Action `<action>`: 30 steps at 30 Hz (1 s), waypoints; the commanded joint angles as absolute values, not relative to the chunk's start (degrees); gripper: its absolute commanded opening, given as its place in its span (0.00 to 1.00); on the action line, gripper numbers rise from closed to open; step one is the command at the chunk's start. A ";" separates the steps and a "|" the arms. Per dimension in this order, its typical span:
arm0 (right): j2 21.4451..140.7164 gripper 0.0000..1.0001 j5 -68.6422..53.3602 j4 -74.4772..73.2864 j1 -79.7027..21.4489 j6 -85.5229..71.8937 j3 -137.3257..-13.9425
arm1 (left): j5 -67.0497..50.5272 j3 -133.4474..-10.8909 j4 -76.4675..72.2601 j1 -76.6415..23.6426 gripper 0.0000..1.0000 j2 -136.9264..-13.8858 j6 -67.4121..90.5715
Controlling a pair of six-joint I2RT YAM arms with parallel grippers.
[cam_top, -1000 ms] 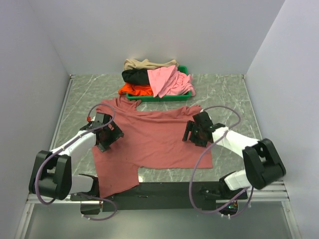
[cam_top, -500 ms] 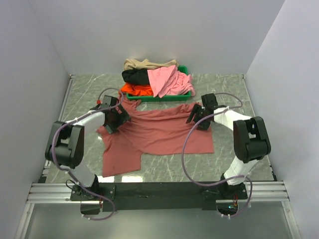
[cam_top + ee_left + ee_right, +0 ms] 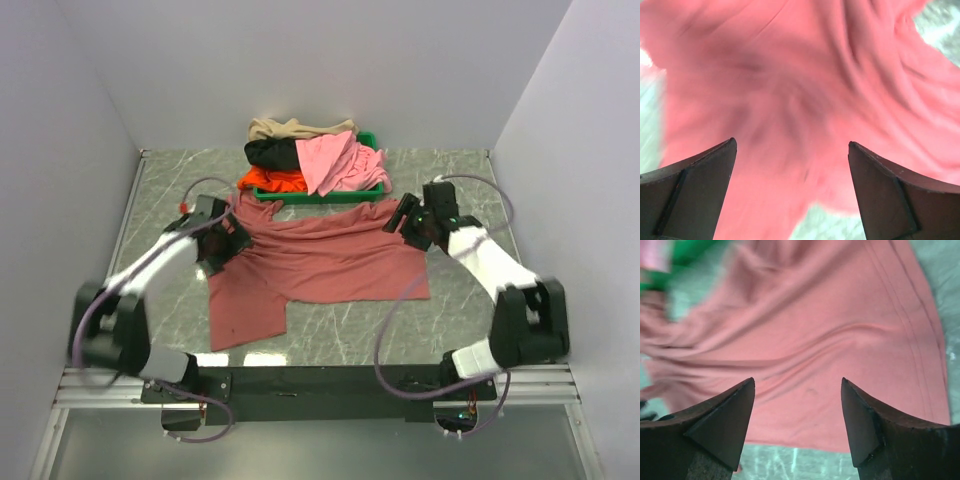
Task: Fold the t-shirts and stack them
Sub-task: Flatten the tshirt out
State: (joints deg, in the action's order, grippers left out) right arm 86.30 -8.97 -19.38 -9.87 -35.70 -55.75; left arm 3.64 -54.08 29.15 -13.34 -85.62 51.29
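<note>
A dusty brick-red t-shirt (image 3: 315,265) lies spread and wrinkled on the table; it also fills the left wrist view (image 3: 800,90) and the right wrist view (image 3: 830,345). My left gripper (image 3: 222,243) hangs open and empty over the shirt's left side. My right gripper (image 3: 412,222) hangs open and empty over its upper right corner. A green tray (image 3: 372,139) at the back holds a heap of shirts: tan (image 3: 285,128), black (image 3: 268,152), light pink (image 3: 335,162) and bright orange-red (image 3: 270,180).
The green marbled table (image 3: 460,190) is walled by white panels on the left, back and right. A black rail (image 3: 320,385) runs along the near edge with both arm bases.
Both grippers let go of the brick-red shirt and moved up and back. The shirt now lies further from the near edge, with one part spread toward that edge at the left.
</note>
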 commanded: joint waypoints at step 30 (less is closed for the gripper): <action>53.88 0.84 -1.76 -16.35 -5.37 -38.50 -35.77 | 5.01 -28.57 51.07 -23.29 0.48 -64.77 75.15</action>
